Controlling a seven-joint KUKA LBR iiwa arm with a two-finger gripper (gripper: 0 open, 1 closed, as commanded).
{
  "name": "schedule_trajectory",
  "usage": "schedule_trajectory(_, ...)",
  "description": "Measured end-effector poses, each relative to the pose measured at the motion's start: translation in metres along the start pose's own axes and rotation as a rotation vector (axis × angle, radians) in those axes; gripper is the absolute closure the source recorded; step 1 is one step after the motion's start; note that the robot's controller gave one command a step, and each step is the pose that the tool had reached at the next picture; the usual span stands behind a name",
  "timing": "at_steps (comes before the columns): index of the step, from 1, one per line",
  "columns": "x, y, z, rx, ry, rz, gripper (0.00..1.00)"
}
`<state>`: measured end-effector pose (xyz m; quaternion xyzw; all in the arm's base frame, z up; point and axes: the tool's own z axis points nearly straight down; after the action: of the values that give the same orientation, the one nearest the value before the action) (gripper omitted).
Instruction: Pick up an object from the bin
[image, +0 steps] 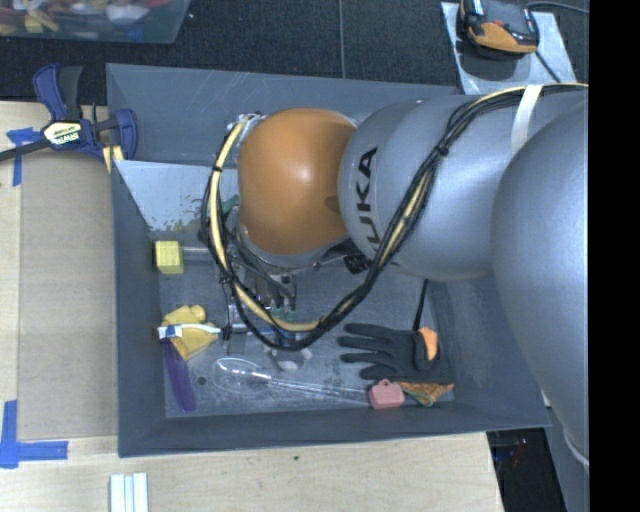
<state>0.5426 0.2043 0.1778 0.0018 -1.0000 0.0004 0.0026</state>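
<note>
A clear plastic spoon (240, 372) lies flat by the front wall of the grey metal bin (135, 330), left of centre. A purple-handled yellow thing (185, 340) lies to its left, and a black glove (385, 347) and a pink block (386, 395) to its right. The gripper (270, 318) hangs low just above the spoon, under the orange cover (290, 180). I cannot tell whether it is open or closed.

In the bin (135, 330), a cube (169, 256) is placed at the left, a spoon (240, 372) is laid along the view's lower side, and a glove (385, 347) is spread to its right.
</note>
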Motion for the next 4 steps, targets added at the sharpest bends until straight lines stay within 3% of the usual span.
schedule_trajectory(1,-0.002,-0.001,-0.004,-0.002,-0.008,0.004,0.0)
schedule_trajectory(3,-0.016,0.031,0.106,-0.005,-0.012,0.237,0.0)
schedule_trajectory(4,0.003,0.036,0.082,-0.004,-0.009,0.31,0.0)
